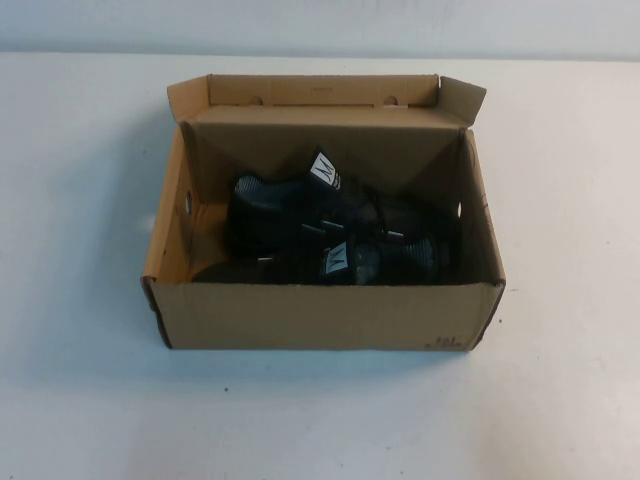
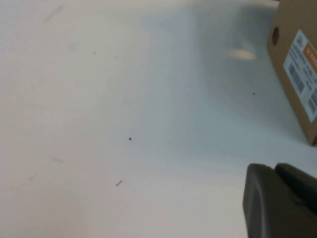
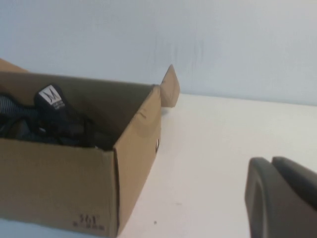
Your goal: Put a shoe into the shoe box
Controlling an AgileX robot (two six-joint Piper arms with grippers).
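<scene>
Two shoes: both lie inside the box, black, close together and partly overlapping.
Shoe [image 1: 385, 255]: the nearer one, by the front wall; its long axis goes left to right along the box. Which end is the toe, I cannot tell.
Mate [image 1: 290, 200]: behind it, toward the lid, also roughly left to right.
Labels: each tongue has a white tag with a dark mark like crossed strokes; I cannot read it as a word.
Box [image 1: 320, 318]: brown cardboard, open, with the lid flap standing up at the far side.
Box print: small black print at the front right corner, too small to read. In the left wrist view the end wall has a white sticker with barcodes and an orange patch; the text is not readable.
Table [image 1: 80, 400]: white, the box stands near its middle.
Left gripper [image 2: 277, 198]: off to the left of the box, above the table, fingers closed together, holding nothing.
Right gripper [image 3: 275, 196]: to the right of the box, fingers closed together, holding nothing.
</scene>
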